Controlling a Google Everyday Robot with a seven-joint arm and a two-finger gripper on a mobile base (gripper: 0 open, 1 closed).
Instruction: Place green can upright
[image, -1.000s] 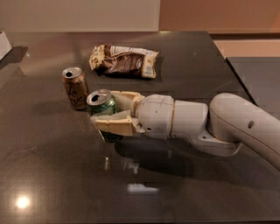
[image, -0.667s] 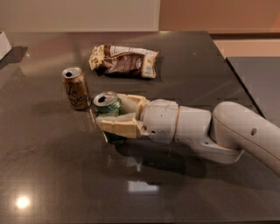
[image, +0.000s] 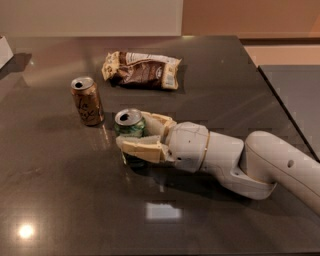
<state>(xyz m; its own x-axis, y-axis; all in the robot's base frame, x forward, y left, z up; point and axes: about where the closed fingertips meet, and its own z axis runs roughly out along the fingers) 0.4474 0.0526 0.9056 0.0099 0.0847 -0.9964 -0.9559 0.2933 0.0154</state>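
**Pincer opens around green can at centre of dark desk**

Two bright glints (image: 25, 231) of reflected light sit on the near part of the dark, glossy desk (image: 65, 200). Just beyond them the robot's pale arm (image: 260, 165) reaches in low from the right, lying almost level over the surface. At its end the pincer (image: 134, 133) is opening around the green can (image: 129, 120). One cream finger (image: 140, 149) is across the can's near side and the other sits behind it on the far side. The can stands upright between the fingers, silver top and open mouth facing up, near the middle of the desk. Its base shows below the near finger, but whether it rests on the surface cannot be told. To the left and a little farther back, a brown-gold can (image: 87, 101) stands upright by itself, close to the green one but not touching it. Farther back a crumpled brown-and-cream snack bag (image: 142, 70) lies flat on the desk. A white object (image: 4, 50) shows at the far left edge, cut off by the frame.
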